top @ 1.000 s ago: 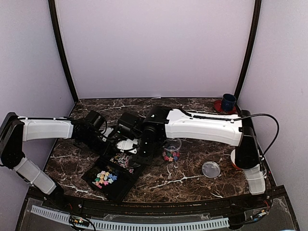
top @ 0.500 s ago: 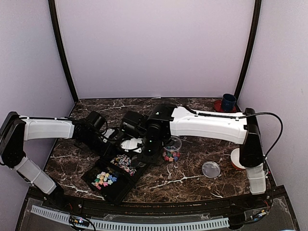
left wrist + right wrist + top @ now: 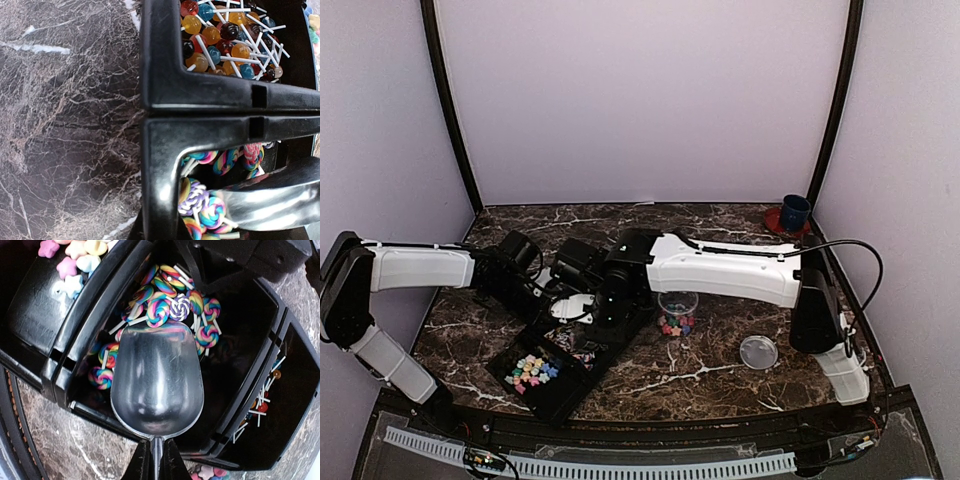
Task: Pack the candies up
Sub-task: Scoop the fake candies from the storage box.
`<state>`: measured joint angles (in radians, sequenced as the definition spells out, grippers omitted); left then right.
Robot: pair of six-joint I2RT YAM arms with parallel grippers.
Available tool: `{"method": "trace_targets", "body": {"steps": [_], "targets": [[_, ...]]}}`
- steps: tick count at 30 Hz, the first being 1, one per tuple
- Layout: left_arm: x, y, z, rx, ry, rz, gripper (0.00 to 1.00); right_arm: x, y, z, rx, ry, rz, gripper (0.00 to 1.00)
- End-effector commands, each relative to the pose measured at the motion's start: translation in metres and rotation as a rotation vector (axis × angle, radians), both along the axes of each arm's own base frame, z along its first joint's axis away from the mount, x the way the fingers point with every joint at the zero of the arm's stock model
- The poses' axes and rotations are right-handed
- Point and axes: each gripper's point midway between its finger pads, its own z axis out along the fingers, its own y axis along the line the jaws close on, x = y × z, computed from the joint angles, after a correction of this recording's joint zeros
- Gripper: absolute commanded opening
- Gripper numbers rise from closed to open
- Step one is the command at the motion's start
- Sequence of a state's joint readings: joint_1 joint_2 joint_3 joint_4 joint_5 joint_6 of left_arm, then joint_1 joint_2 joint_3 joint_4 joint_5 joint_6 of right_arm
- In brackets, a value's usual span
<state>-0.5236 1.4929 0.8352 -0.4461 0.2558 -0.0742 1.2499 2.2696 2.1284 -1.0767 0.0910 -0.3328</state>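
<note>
A black tray (image 3: pixel 84 315) with three compartments lies slantwise on the marble surface (image 3: pixel 700 375), left of the middle and towards the near edge. The candies (image 3: pixel 532 369) are nearly all in it, sorted by kind. Pastel star sweets (image 3: pixel 75 262) fill the nearest compartment. Rainbow swirl lollipops (image 3: pixel 172 305) lie in the middle one. Small round lollipops (image 3: pixel 220 35) on thin white sticks are heaped in the far one.

The right arm reaches across from the right side. The right hand (image 3: pixel 156 458) is pressed together on the thin handle of a shiny metal scoop (image 3: pixel 157 385). The bowl of the scoop is empty. It hangs over the middle compartment with its front lip just beside the swirl lollipops; a few of them show at its left side too. Whether it touches them cannot be told.

The left arm comes in from the left, and the left hand (image 3: pixel 538 282) is at the far end of the tray with its fingers pressed together. Its own camera looks straight down on the tray's rim and the wall between two compartments, but whether it pinches the rim cannot be told.

Right of the tray stands a small clear jar (image 3: pixel 677 300), with a few star sweets (image 3: pixel 675 325) inside it. A clear round lid (image 3: pixel 758 352) lies further right. In the far right corner a blue cup (image 3: pixel 795 210) stands on a red saucer (image 3: pixel 775 221).
</note>
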Motion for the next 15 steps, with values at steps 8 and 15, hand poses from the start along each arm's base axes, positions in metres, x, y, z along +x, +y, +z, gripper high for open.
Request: {"method": "trace_targets", "body": {"steps": [8,15], "targets": [[0.001,-0.063,0.090,-0.414,-0.102,-0.119,0.00,-0.017,0.007,-0.112,0.015,0.155,-0.103,0.00],[0.013,-0.055,0.122,-0.367,-0.213,-0.086,0.00,-0.013,0.017,-0.131,0.102,0.080,-0.097,0.00]]}}
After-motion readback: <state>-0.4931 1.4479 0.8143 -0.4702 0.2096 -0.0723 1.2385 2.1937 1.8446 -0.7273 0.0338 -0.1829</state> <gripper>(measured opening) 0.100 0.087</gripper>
